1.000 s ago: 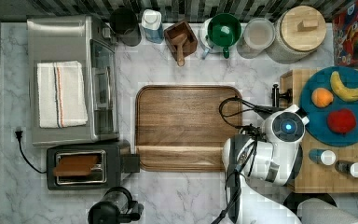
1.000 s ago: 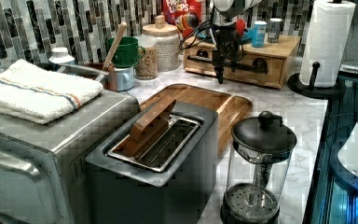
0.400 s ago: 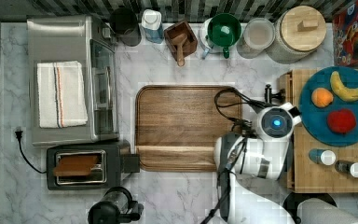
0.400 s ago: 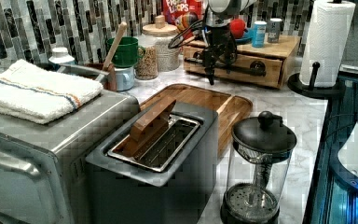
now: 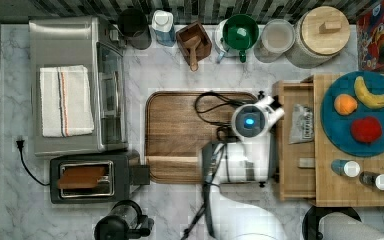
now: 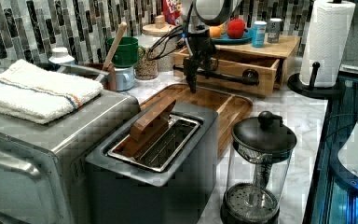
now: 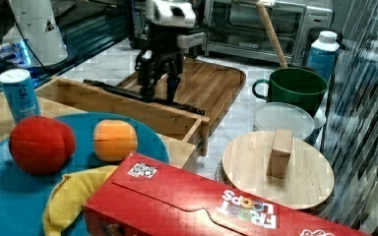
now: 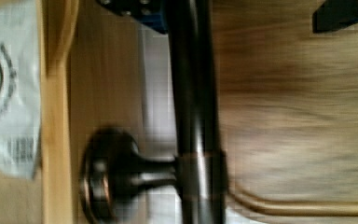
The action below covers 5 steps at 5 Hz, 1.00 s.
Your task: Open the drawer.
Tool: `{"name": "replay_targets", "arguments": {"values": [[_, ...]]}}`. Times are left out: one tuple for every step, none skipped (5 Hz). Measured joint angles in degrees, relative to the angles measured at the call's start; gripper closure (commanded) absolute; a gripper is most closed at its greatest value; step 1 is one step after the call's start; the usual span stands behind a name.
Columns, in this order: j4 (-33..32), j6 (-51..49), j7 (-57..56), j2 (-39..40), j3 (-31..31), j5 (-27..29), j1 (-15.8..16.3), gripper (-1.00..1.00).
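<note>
The light wooden drawer (image 5: 292, 190) stands pulled partway out of its cabinet (image 5: 330, 195), toward the top view's left. Its long black bar handle (image 6: 223, 77) runs across the front. My gripper (image 6: 192, 85) points down over the handle near one end, open, with one finger on each side of the bar (image 7: 128, 93). In the wrist view the bar (image 8: 193, 93) lies against one finger, and the other finger (image 8: 345, 14) stands well apart from it. A pale packet (image 5: 302, 122) lies inside the drawer.
A dark walnut cutting board (image 5: 190, 135) lies right in front of the drawer. A blue plate (image 5: 375, 145) with fruit and small shakers sits on the cabinet top. Jars, a green mug (image 5: 240, 32) and a cereal box line the back. A toaster (image 5: 87, 177), toaster oven and French press (image 6: 258, 172) stand opposite.
The drawer has slid out of the cabinet toward the top view's left. My gripper moved the same way with the handle between its fingers, over the cutting board's edge.
</note>
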Motion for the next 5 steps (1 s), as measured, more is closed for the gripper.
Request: {"name": "replay_targets", "arguments": {"values": [[-1.2, 0.8, 0.1, -0.7, 1.6, 0.0, 3.2, -1.00], [-2.4, 1.5, 2.6, -1.5, 2.6, 0.0, 5.8, -1.00], [-2.6, 1.5, 5.0, -1.6, 3.9, -1.2, 6.4, -1.00], [-2.7, 2.1, 5.3, -1.6, 3.8, -1.1, 6.3, -1.00], [-2.7, 2.2, 5.3, -1.8, 3.8, -1.1, 6.1, -1.00]]}}
